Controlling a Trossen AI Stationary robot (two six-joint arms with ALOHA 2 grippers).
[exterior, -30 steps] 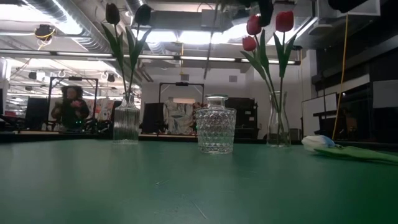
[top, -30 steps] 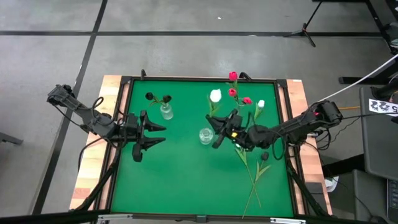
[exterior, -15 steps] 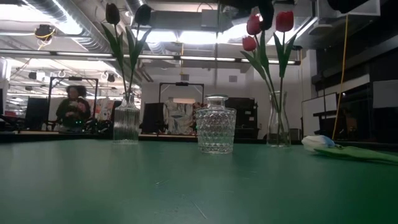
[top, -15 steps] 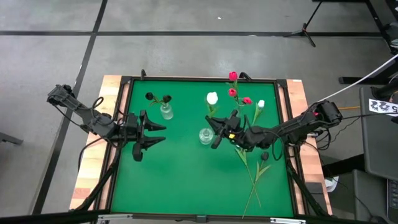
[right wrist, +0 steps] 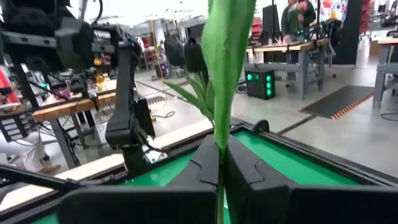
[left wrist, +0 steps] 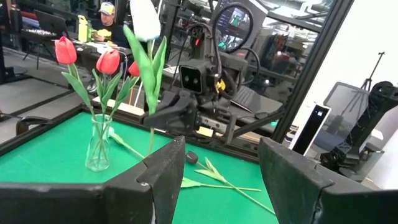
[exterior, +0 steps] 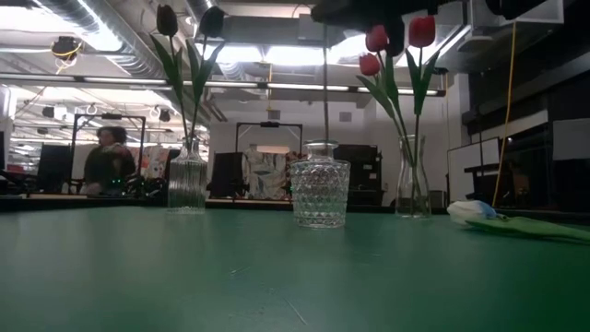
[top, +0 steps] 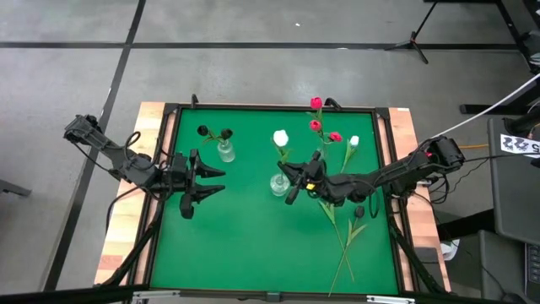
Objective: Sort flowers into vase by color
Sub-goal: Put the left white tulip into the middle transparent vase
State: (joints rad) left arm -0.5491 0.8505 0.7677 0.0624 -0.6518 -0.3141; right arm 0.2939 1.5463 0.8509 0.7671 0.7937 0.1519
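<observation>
Green table: we log the right gripper clenched on a white tulip above the empty vase; next, we judge, lowering its stem inside. Left gripper waits, fingers half open.

Right gripper reaches to mid-surface, jaws clamped tight. Left gripper waits at the left side, jaws half open.

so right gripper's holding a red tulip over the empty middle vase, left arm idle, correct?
Not red: the tulip in the right gripper is white, as the high view shows. The rest stands: it is held by the stem over the empty middle vase, and the left gripper waits, open.
</observation>
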